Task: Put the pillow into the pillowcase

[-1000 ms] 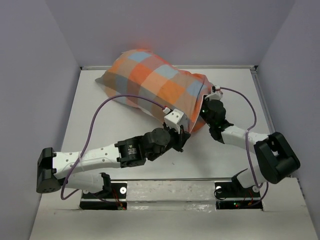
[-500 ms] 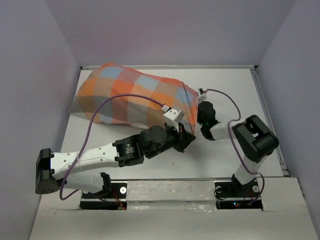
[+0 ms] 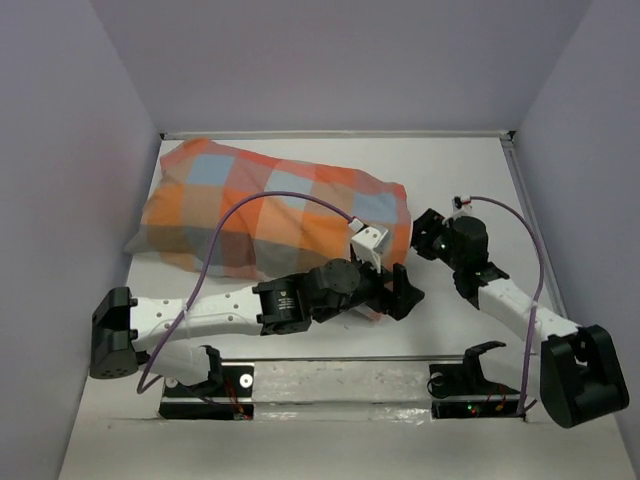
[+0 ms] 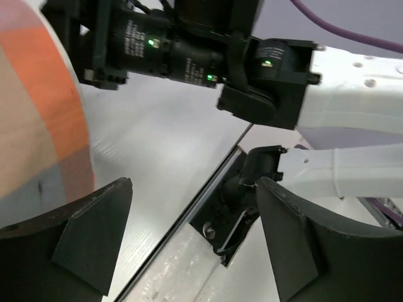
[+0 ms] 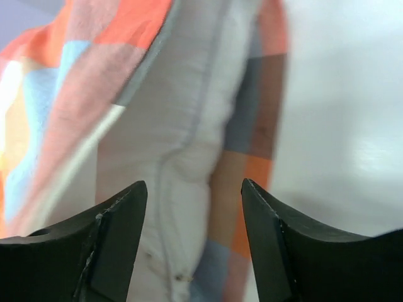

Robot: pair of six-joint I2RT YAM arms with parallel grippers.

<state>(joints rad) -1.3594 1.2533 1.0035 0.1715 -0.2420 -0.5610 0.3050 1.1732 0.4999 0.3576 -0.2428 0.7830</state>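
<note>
- Pillowcase (image 3: 260,215) lies flat across the far-left part of the table (image 3: 470,180). It runs from the left edge to well right of the middle, with its closed end toward the far-left corner.
- The case is full and puffy along its whole length.
- Pillow (image 5: 182,145) is inside the case. The right wrist view shows a strip of its white end with a seam in the open mouth, with checked fabric on both sides of it.
- The mouth is at the case's right end, facing the right edge.
- Left gripper (image 3: 405,292) sits at the near-right corner of the case, toward the near edge. Its jaws are spread wide with nothing between them. Case fabric lies just beside one finger (image 4: 94,220); I cannot tell whether they touch.
- Right gripper (image 3: 425,240) is just right of the mouth and points at it. Its jaws are apart and empty, and it is clear of the fabric.
</note>
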